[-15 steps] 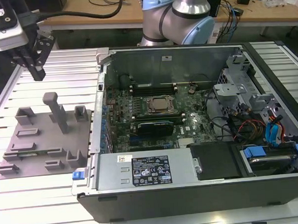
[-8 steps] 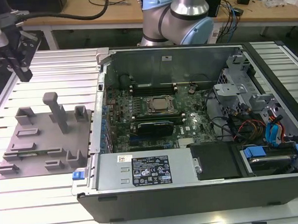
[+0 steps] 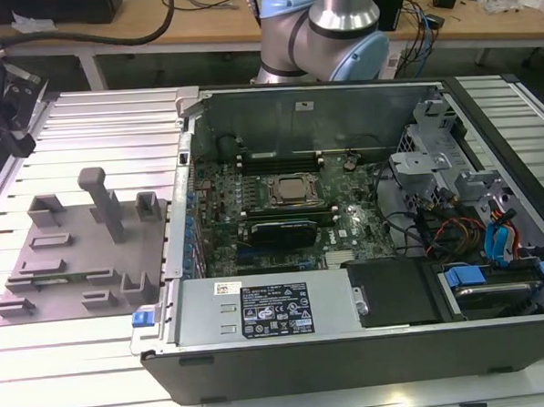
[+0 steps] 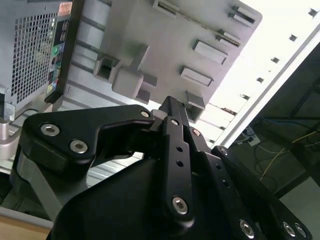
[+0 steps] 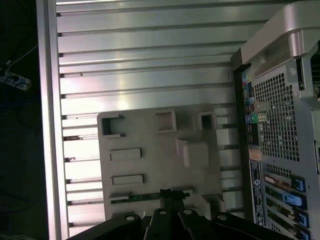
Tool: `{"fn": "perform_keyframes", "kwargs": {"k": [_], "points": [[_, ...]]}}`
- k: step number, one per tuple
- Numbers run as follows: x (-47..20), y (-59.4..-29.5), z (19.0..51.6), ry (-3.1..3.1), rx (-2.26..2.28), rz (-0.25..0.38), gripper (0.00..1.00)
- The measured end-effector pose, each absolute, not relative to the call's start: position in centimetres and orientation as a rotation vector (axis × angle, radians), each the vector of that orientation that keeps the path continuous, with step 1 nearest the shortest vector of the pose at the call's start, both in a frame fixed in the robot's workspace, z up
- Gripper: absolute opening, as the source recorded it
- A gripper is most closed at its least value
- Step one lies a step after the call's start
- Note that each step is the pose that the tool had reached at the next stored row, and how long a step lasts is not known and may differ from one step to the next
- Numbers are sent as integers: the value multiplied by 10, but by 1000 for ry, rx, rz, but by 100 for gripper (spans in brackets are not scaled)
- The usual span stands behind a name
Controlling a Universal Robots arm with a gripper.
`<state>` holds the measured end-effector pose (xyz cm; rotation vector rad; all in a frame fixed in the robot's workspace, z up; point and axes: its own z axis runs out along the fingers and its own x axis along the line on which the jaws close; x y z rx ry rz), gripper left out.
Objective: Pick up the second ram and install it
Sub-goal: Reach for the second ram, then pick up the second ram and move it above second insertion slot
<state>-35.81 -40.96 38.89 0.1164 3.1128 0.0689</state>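
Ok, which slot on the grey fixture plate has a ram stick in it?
The long one by the gripper, along the plate edge: the green ram stick lies in it. The other slots show bare grey.

In the first wrist view the hand (image 5: 172, 196), itself cut off by the picture's edge, covers the right part of the second ram (image 5: 135, 199) in the grey fixture plate (image 5: 160, 150). In the second wrist view the hand's black fingertips hide only a small bit of the plate's near side.
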Motion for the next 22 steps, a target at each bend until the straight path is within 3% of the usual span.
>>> {"fn": "perform_keyframes", "kwargs": {"k": [6, 22], "points": [[-358, -446, 387, 3113, 116, 69, 8], [-358, -447, 387, 3117, -42, 71, 8]]}}
